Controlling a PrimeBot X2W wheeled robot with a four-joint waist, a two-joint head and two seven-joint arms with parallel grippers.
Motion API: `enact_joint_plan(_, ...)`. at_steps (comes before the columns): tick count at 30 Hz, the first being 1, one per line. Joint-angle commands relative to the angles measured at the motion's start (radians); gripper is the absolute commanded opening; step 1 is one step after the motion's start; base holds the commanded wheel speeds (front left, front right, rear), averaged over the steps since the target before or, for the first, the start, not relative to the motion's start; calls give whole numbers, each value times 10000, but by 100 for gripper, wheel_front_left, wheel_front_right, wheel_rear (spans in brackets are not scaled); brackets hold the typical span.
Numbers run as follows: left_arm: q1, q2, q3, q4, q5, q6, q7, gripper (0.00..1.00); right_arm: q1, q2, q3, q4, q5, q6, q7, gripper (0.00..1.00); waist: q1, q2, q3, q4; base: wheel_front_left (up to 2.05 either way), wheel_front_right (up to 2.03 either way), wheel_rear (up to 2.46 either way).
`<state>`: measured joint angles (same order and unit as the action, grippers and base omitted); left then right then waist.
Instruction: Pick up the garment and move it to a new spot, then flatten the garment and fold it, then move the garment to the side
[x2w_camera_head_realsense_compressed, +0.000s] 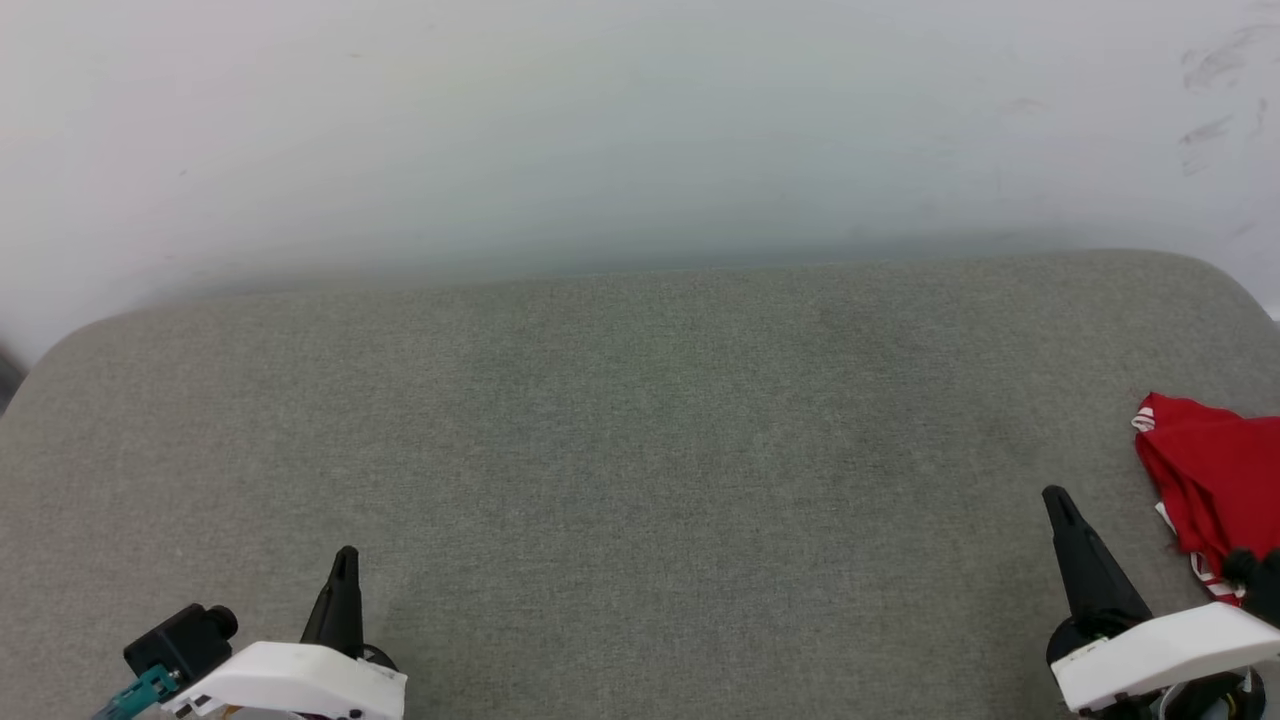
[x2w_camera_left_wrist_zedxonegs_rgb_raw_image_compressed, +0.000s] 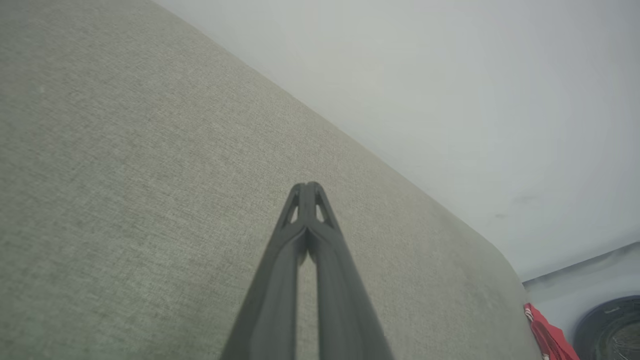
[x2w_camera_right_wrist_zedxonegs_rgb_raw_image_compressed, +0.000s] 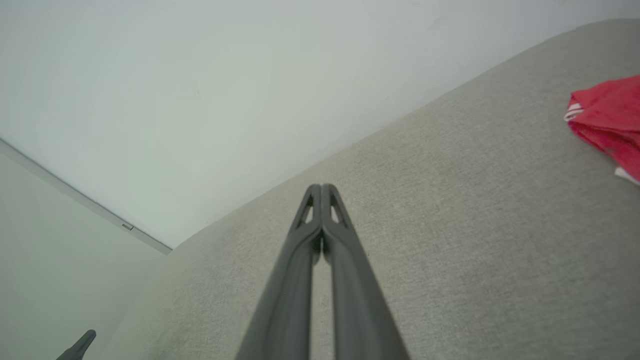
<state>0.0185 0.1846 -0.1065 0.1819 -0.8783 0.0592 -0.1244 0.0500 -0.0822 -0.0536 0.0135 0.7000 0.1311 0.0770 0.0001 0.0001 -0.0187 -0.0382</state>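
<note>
Jersey (x2w_camera_head_realsense_compressed: 1215, 480) lies in a compact heap at the pad's (x2w_camera_head_realsense_compressed: 640, 420) right edge, partly out of frame; left gripper (x2w_camera_head_realsense_compressed: 346, 552) and right gripper (x2w_camera_head_realsense_compressed: 1052, 495) pinched closed, empty, at the pad's near edge; fits either awaiting pickup or already set aside; fold state unclear, so check before any grasp.

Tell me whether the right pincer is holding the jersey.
No: the right pincer is shut on nothing, with the jersey lying apart on the grey surface.
</note>
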Motion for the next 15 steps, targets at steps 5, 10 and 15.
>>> enact_joint_plan(5, -358, -68, 283, -50, -761, -223, 227, 0, -432, 31, -69, 122, 946, -2, 33, 0, -1, -1, 13, 23, 0, 0, 0)
enact_joint_plan(10, -437, -168, 436, -2, -1301, -364, 394, 0, -524, 47, -103, 301, 1618, -2, 50, 0, -1, -1, 25, 43, 0, 0, 0)
enact_joint_plan(15, -513, -252, 575, 48, -1816, -496, 555, 0, -638, 63, -136, 465, 2261, -2, 68, 0, -1, -1, 36, 64, 0, 0, 0)
